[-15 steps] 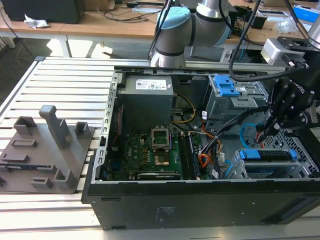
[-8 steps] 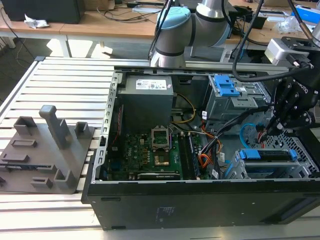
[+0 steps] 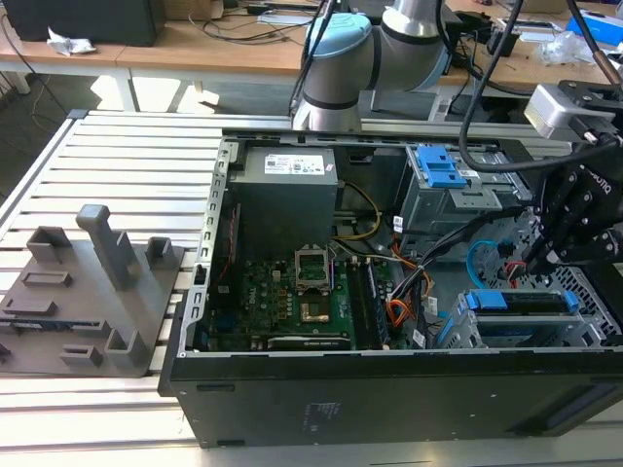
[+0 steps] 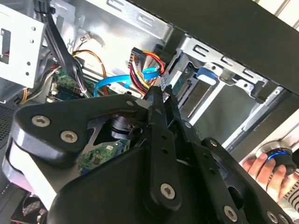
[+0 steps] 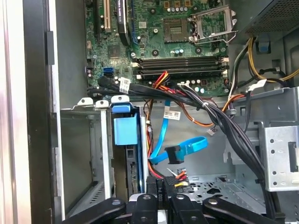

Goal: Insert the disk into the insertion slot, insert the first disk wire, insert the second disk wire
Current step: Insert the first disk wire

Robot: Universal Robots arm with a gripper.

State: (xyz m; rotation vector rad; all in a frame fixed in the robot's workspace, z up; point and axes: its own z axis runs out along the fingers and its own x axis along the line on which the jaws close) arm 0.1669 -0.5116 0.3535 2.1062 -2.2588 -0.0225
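Observation:
The disk sits inside the insertion slot point(image 3: 584, 292), its blue carrier point(image 3: 516, 302) showing at the exterior view's right; in the first wrist view the blue carrier point(image 5: 125, 130) stands in the grey cage point(image 5: 100, 140). My gripper point(image 3: 538, 263) hangs just above that cage. In both wrist views my gripper point(image 5: 162, 189) point(image 4: 160, 95) is shut on the black plug of a disk wire with red, yellow and black strands point(image 5: 174, 177) point(image 4: 145, 59), right beside the disk's end. A flat blue disk wire point(image 5: 180, 149) point(image 4: 122, 80) hangs loose nearby.
A taller grey cage with a blue bracket point(image 3: 438, 167) stands behind. Black cable bundles point(image 5: 219, 116) cross above the motherboard point(image 3: 292, 292). A grey fixture block point(image 3: 92, 292) lies outside the case. A hand point(image 4: 261, 168) rests on a device with a blue ring.

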